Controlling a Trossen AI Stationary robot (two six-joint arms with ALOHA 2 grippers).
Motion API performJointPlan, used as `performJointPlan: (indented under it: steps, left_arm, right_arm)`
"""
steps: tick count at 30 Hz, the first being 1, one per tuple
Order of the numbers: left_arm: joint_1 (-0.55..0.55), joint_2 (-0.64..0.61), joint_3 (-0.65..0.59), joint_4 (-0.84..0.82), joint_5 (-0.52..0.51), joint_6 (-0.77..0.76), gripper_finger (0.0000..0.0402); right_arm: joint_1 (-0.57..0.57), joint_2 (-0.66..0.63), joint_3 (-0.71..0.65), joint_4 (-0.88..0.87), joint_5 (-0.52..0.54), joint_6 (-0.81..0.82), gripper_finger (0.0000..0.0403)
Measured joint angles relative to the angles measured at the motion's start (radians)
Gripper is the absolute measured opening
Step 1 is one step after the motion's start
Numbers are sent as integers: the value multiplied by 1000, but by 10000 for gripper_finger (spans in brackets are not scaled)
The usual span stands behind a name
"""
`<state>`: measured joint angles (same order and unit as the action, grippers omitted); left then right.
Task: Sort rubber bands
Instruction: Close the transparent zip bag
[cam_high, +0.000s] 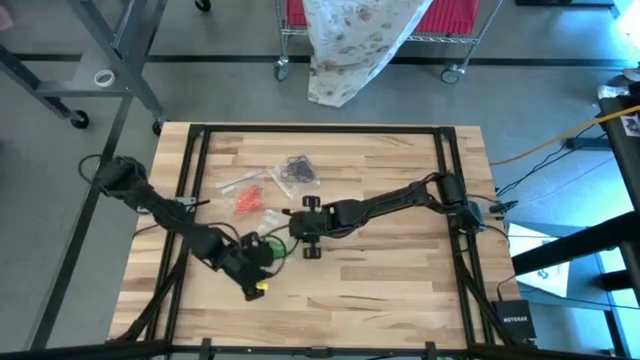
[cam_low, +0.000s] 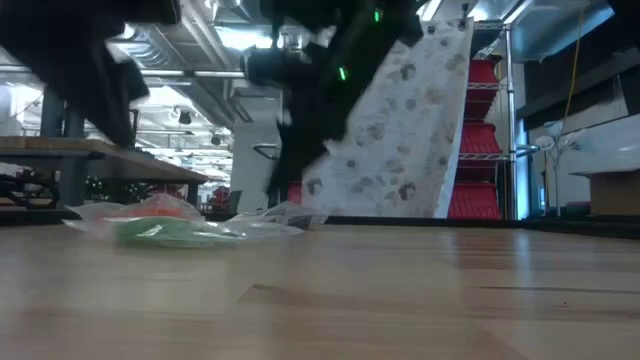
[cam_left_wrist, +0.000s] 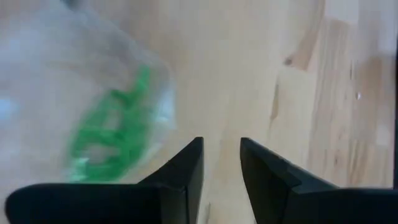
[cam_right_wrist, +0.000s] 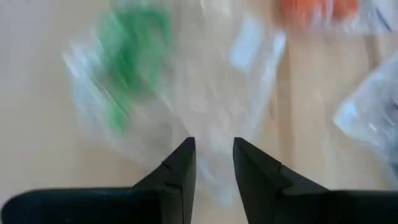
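Looking like the green rubber bands are up: both the left gripper and right gripper hover slightly parted, holding nothing. Next move probably needs a clean pinch on their clear bag.

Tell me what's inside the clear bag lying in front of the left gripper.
The clear bag holds bright green rubber bands, bunched together. Their number can't be counted through the blurred plastic, and whether other colours lie beneath them can't be seen.

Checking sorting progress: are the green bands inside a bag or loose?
Inside: the green bands show through a clear bag lying on the table.
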<state>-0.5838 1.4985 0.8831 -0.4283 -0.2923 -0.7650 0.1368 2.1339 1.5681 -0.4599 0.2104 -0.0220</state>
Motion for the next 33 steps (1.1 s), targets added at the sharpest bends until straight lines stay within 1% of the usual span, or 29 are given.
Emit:
performJointPlan:
  steps: [2,4,6,7,8,10,14,17,19,23,25,26,30,33]
  left_arm:
    - [-13,-49,3,-45,-71,-16,98]
    - [-23,-77,4,-114,-180,-35,98]
    - [-25,-85,-4,-167,-306,-79,98]
    - [-22,-86,-13,-171,-354,-121,98]
    - [-14,-83,-26,-164,-378,-154,98]
    - [9,-63,-54,-140,-369,-201,98]
    - [39,-23,-105,-119,-262,-288,98]
    - [35,-15,-109,-106,-184,-323,98]
    - [18,-24,-101,-104,-171,-335,98]
    - [-25,-73,-76,-110,-175,-347,98]
    - [-41,-97,-76,-111,-180,-350,98]
    - [-44,-106,-76,-111,-181,-350,98]
    - [-38,-114,-76,-110,-185,-321,98]
    - [-21,-113,-76,-109,-186,-309,98]
  right_arm:
    - [1,-7,3,55,-46,72,98]
    - [2,-2,0,95,-86,149,98]
    - [3,14,0,155,-99,213,98]
    - [3,19,1,176,-100,238,98]
    - [3,28,1,184,-97,260,98]
    - [2,50,2,207,-86,301,98]
    - [3,102,1,196,-83,332,98]
    - [9,115,1,194,-136,329,98]
    - [20,114,3,198,-187,292,98]
    - [58,103,3,150,-285,141,98]
    - [86,100,3,115,-300,70,98]
    - [101,100,3,100,-296,46,98]
    - [142,93,3,97,-190,45,98]
    - [155,77,3,146,-119,67,98]
